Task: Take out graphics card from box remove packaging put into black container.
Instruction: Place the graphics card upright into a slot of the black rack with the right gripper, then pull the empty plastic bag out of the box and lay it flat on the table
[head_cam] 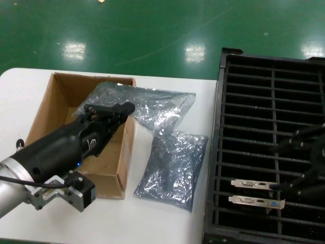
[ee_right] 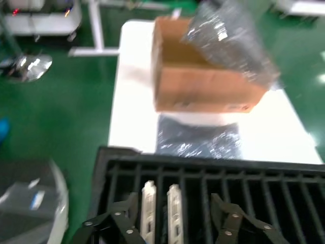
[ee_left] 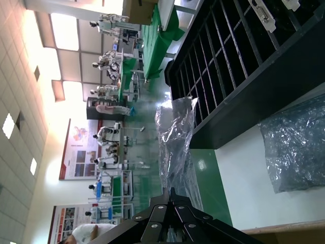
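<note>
- A white table (head_cam: 167,223) is set on a glossy green floor (head_cam: 152,30); in the left wrist view, a long hall with other workstations and white robots is seen beyond it.
- Nearest on the right side, the black container (head_cam: 223,152) is placed at the table's edge, with 2 graphics cards (head_cam: 256,193) stood on edge in neighbouring slots, silver brackets up.
- The right gripper (ee_right: 172,229) is held over the container just beside those cards, its fingers (ee_right: 231,218) partly open and nothing gripped.
- An emptied bag (head_cam: 172,168) is laid flat on the table between the container and the box.
- The cardboard box (head_cam: 51,109) is seen on the left side of the table.
- The left gripper (head_cam: 119,109) is positioned at the box's right wall, its fingertips closed on a second bag (head_cam: 152,107), which is draped over that wall; whether a card is inside cannot be told.
</note>
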{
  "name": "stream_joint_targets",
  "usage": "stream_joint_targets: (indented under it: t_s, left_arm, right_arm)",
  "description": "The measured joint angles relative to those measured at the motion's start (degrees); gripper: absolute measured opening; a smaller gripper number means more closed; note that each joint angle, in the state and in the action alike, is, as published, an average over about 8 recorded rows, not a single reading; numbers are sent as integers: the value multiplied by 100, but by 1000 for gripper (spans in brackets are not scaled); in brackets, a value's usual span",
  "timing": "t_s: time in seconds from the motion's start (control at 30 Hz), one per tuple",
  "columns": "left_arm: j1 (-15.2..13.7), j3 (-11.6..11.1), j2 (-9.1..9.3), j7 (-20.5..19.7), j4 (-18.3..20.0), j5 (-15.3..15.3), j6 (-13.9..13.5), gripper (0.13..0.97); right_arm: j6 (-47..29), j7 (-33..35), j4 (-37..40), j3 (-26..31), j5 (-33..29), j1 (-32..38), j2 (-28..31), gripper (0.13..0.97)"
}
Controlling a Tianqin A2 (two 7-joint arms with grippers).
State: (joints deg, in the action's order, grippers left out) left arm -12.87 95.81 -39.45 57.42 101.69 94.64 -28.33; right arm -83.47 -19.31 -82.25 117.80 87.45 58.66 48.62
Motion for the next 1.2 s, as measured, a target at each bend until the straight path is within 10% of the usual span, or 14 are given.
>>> stream_joint_targets:
  t_s: [0.73,1.2]
  left_arm:
    - [0,0,0,0,0,0,0,140]
    - [1,-1,1,0,2,3,-1,140]
  right_arm:
    - [1860,748,1080,-1185,732,-982,-245,854]
    - [1966,807,1083,-1259,807,-1083,-273,945]
